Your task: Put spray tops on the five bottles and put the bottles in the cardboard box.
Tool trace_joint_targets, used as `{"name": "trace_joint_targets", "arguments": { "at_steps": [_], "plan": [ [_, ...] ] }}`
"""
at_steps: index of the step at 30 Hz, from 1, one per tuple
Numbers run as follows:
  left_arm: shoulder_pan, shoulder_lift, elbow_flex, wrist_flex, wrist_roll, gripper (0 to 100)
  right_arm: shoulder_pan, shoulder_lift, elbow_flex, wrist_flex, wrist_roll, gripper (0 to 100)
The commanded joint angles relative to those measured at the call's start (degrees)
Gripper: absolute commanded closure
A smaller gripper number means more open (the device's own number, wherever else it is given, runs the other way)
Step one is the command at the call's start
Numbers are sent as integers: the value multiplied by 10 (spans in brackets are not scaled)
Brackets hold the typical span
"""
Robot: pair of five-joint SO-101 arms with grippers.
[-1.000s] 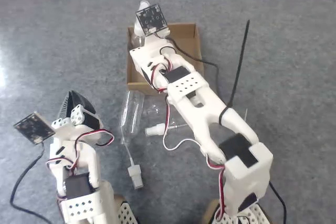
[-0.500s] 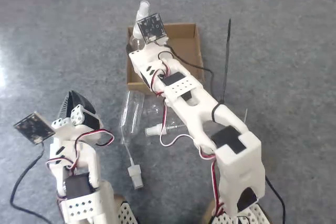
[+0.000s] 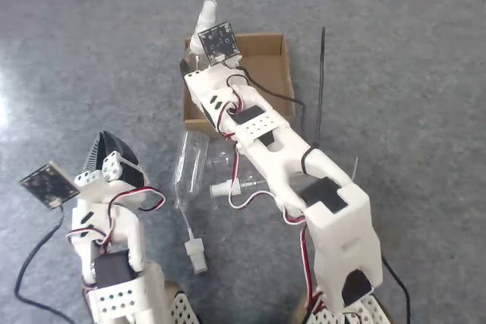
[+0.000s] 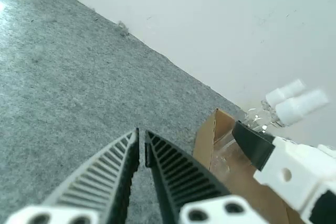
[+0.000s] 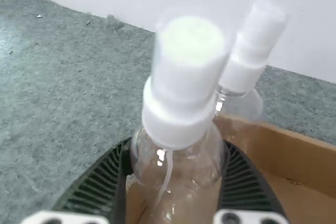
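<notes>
Lowering the bottle clamped in the right gripper straight into the cardboard box should avoid knocking the other bottle; the left gripper sits closed, empty.

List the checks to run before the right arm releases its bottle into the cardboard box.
1. Grip: right gripper shut on held bottle, ok.
2. Cap: spray top seated on it, ok.
3. Base inside the cardboard box: cannot tell, base hidden.
4. Other arm: left gripper shut, empty, away from the box, ok.
5. Remaining work: not ok, lying bottle uncapped, loose spray top by its neck.
</notes>
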Motion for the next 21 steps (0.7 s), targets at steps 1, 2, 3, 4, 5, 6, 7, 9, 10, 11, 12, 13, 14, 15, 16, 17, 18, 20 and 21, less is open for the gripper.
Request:
{"name": "trace_joint_targets", "arguments": {
  "at_steps": [1, 2, 3, 4, 5, 6, 7, 9, 10, 11, 12, 13, 14, 15, 16, 17, 18, 20, 21],
  "plan": [
    [-3, -9, -6, -4, -4, 985, 6, -8, -36, -13, 9, 887],
    [-3, -9, -6, -4, -4, 985, 6, -5, -38, -13, 18, 887],
    [-3, -9, -6, -4, -4, 985, 6, -4, -38, -13, 25, 887],
    [-3, -9, -6, -4, -4, 985, 7, -4, -38, -13, 27, 887],
    [-3, -9, -6, -4, -4, 985, 7, -4, -38, -13, 27, 887],
    [-3, -9, -6, -4, -4, 985, 7, -4, -38, -12, 27, 887],
    [-3, -9, -6, -4, -4, 985, 7, -4, -38, -12, 26, 887],
    [-3, -9, -6, -4, -4, 985, 7, -3, -38, -12, 26, 887],
    [-3, -9, -6, -4, -4, 985, 7, -3, -38, -12, 26, 885],
    [-3, -9, -6, -4, -4, 985, 6, -3, -37, -11, 26, 883],
    [-3, -9, -6, -4, -4, 985, 6, -3, -37, -2, 26, 882],
    [-3, -9, -6, -4, -4, 985, 6, -3, -39, 10, 25, 882],
    [-3, -9, -6, -4, -4, 985, 5, -3, -40, 17, 25, 882],
    [-3, -9, -6, -4, -4, 985, 5, -3, -43, 26, 25, 882],
    [-3, -9, -6, -4, -4, 985, 5, -3, -46, 33, 25, 882],
    [-3, -9, -6, -4, -4, 985, 5, -3, -47, 36, 25, 881],
    [-3, -9, -6, -4, -4, 985, 5, -3, -47, 37, 25, 881],
    [-3, -9, -6, -4, -4, 985, 5, -3, -47, 38, 25, 881],
    [-3, -9, -6, -4, -4, 985, 4, -3, -47, 39, 25, 881]
  ]
}}
